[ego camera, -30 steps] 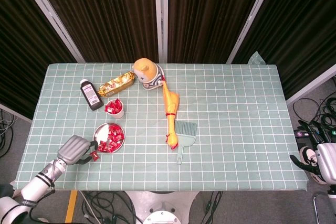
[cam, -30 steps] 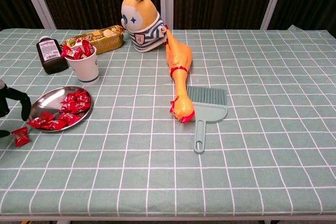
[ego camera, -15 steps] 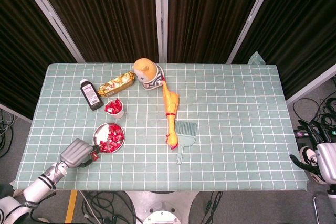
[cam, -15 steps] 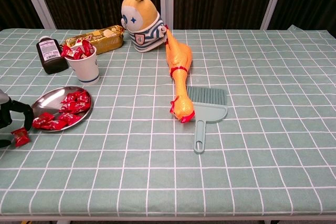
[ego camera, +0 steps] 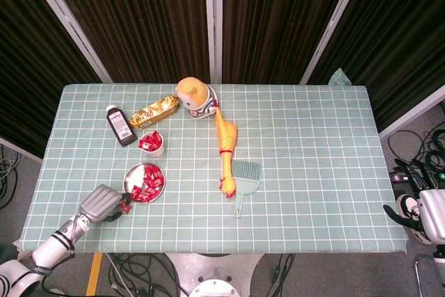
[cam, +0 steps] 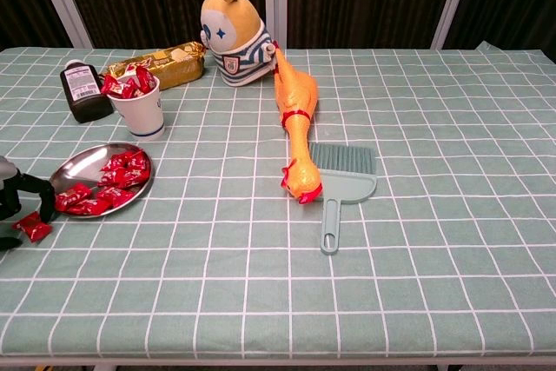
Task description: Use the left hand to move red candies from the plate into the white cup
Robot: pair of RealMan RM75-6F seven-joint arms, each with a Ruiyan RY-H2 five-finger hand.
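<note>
- Left hand sits beside the plate, fingers curled on one red candy low over the tablecloth; pick step.
- Next: lift, carry to the white cup, already heaped.
- Right hand off-table, cropped; finger state unclear.

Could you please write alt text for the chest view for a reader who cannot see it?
At the left edge, the robot's left hand pinches a red wrapped candy just off a round metal plate of candies, before a candy-filled white paper cup.
</note>
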